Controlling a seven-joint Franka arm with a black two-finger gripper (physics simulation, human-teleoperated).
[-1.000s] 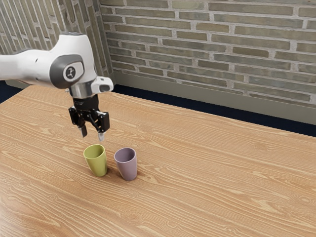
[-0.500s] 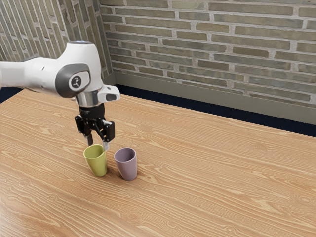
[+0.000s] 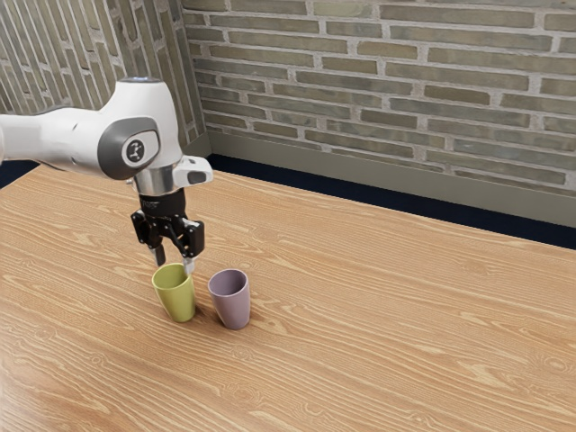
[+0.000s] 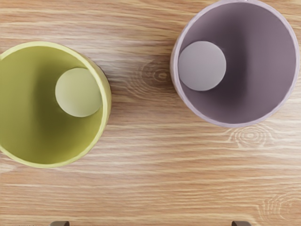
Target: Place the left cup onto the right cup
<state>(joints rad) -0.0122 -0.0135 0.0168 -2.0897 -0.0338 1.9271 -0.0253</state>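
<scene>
in the exterior view the white arm [image 3: 81,139] comes in from the left of the frame and bends down over the wooden bench [image 3: 405,315]. its black hand [image 3: 175,261] points straight down left of the frame's centre. the two fingers are spread apart with nothing pinched between them. their tips hang just above the rim of the green cup [image 3: 176,292], on the rim's far side. the tip nearer the exterior view's right sits very close to the rim, and i cannot tell whether it touches.

the green cup stands upright on the bench in the lower left part of the frame, mouth up. the purple cup [image 3: 230,299] stands upright just beside it, toward the exterior view's right. a narrow strip of bench shows between the two, so they are near but apart. neither cup is lifted or stacked. a grey brick wall [image 3: 405,81] runs behind the bench across the top of the frame.

the wrist view looks straight down into both cups. the green cup [image 4: 28,117] and the purple cup [image 4: 235,63] are both open and hollow, each with a pale round bottom showing inside. bare wood grain of the bench [image 4: 150,155] lies between and around them.
</scene>
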